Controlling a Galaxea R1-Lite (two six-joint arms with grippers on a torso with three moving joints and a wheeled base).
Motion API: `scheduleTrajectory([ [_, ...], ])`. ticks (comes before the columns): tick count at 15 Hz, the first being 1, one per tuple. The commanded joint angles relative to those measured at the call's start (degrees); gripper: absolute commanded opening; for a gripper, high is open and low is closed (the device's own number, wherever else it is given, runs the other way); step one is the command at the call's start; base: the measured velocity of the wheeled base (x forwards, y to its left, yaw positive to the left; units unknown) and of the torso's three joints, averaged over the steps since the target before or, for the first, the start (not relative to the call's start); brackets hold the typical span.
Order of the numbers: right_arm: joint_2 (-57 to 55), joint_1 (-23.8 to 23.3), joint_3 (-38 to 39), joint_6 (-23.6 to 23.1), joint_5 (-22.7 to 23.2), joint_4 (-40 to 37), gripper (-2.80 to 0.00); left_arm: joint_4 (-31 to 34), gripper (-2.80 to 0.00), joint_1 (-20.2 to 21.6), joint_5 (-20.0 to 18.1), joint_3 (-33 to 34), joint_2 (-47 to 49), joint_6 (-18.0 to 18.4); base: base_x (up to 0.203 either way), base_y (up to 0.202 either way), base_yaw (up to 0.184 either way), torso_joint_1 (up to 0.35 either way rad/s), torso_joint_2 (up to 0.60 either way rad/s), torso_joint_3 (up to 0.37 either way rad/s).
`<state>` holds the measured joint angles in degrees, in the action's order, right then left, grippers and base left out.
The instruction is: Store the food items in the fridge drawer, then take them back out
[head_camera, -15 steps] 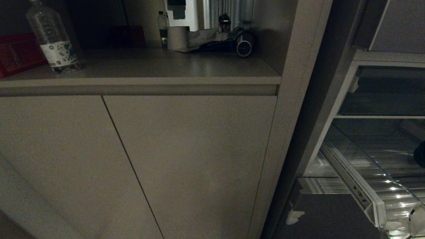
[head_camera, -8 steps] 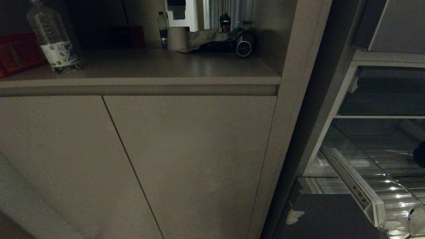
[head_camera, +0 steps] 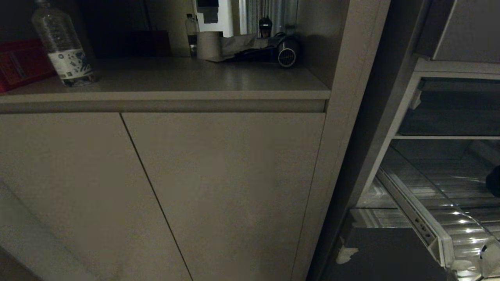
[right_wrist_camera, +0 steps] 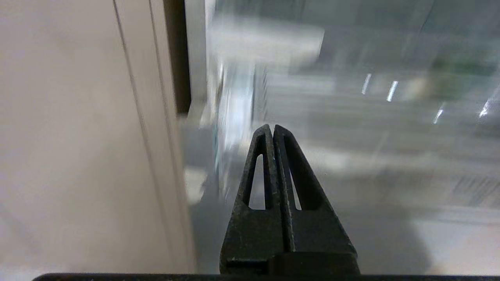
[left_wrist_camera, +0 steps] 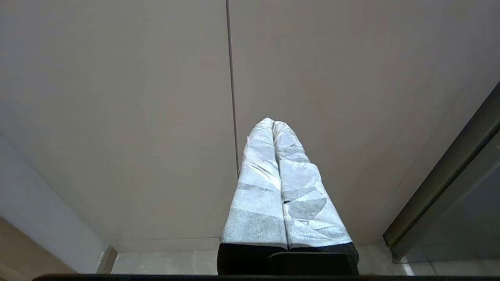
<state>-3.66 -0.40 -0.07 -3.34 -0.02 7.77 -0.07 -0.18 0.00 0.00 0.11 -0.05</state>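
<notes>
Red box: I see it at the far left of the worktop, cut off by the frame edge.
Water bottle: upright just beside the red box, its cap cropped at the top.
Paper roll: standing at the back of the worktop; next to it a dark round-nosed device I cannot identify in this dim light.
Cabinet doors: two plain panels under the worktop, filling most of my head view.
Left tool: wrapped in pale tape, tips pressed together with nothing between them, pointing at the seam between the cabinet doors; not visible from the head.
Right tool: black tips clenched together, empty, in front of the fridge edge; everything behind it is smeared.
Fridge drawer: at the far right, clear ribbed plastic, cut off by the frame; its dark front panel with a whitish tape scrap sits low.
Food items: I cannot make them out for sure; a dark shape at the right edge is too cropped to name.
</notes>
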Motion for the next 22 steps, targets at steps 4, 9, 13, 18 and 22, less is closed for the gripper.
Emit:
scheduleTrajectory([
  [4,3.8,0.5,1.9,1.0,-0.3,-3.1,-2.8,0.0,-2.8,0.0,0.0,0.0,0.1,0.0,0.0,0.0,0.0,0.0,0.0,0.0],
  [9,3.8,0.5,1.9,1.8,-0.4,-3.1,-2.8,0.0,-2.8,0.0,0.0,0.0,0.1,0.0,0.0,0.0,0.0,0.0,0.0,0.0],
  [13,3.8,0.5,1.9,2.5,-0.6,-3.0,-2.8,0.0,-2.8,0.0,0.0,0.0,0.1,0.0,0.0,0.0,0.0,0.102,-0.24,-0.139],
  [18,3.8,0.5,1.9,2.8,-0.6,-3.0,-2.8,0.0,-2.8,0.0,0.0,0.0,0.1,0.0,0.0,0.0,0.0,0.235,-0.55,-0.314],
  [22,3.8,0.5,1.9,3.6,-0.7,-2.9,-2.8,0.0,-2.8,0.0,0.0,0.0,0.1,0.0,0.0,0.0,0.0,0.224,-0.51,-0.282],
])
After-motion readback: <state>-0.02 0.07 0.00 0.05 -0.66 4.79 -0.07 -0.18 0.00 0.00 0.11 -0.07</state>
